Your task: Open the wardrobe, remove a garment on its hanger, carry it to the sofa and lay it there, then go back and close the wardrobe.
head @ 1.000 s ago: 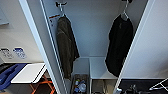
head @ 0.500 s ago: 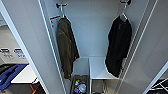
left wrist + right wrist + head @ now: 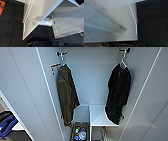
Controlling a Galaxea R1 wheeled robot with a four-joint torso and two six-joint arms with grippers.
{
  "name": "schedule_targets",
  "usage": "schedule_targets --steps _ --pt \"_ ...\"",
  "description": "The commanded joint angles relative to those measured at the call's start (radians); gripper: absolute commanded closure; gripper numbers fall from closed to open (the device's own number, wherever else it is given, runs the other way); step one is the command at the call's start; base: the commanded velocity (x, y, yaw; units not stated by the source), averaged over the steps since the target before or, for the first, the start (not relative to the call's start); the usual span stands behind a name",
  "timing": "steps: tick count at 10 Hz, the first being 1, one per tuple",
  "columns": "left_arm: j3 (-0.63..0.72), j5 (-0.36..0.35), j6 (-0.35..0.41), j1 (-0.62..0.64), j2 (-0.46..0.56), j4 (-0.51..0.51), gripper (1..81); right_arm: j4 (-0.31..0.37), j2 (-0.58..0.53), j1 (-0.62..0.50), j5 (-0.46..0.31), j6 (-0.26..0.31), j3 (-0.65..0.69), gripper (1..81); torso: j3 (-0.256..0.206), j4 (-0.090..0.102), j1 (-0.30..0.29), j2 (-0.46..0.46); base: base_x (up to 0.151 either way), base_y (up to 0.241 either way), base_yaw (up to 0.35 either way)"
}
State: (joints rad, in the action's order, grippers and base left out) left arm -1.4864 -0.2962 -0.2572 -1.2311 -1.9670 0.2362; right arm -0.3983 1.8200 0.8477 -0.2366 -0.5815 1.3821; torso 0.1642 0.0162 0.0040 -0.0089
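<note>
Wardrobe (image 3: pixel 95 84) stands open; garment (image 3: pixel 118 94) hangs inside.

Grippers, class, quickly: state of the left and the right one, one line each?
Left gripper: cannot be told; the left wrist view gives no clear sight of its jaws.
Right gripper: open.

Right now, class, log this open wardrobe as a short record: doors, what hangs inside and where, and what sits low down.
wardrobe: both doors open, white inside
garment: black top, hanging on the right of the head view
hanger: white, hooked on a dark fitting, carrying the black top
olive-brown jacket: hanging on the left
white shelf: low, below the black top
wire basket: at the bottom, holding small items
</note>
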Motion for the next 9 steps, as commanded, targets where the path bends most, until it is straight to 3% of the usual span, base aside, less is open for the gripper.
schedule_targets --steps 1,7,9 --pt "-0.135 -0.037 -0.008 -0.071 -0.133 -0.034 1.0 0.026 0.130 0.073 -0.092 -0.083 0.346 1.0 0.000 0.000 0.000 0.000 0.000 0.000 0.000" --pt "-0.399 -0.018 -0.010 -0.175 -0.392 -0.040 1.0 0.027 0.365 0.281 -0.055 -0.078 0.560 1.0 0.000 0.000 0.000 0.000 0.000 0.000 0.000" --pt "-0.462 0.020 -0.010 -0.186 -0.448 -0.023 1.0 0.024 0.444 0.345 -0.035 -0.077 0.603 1.0 0.000 0.000 0.000 0.000 0.000 0.000 0.000"
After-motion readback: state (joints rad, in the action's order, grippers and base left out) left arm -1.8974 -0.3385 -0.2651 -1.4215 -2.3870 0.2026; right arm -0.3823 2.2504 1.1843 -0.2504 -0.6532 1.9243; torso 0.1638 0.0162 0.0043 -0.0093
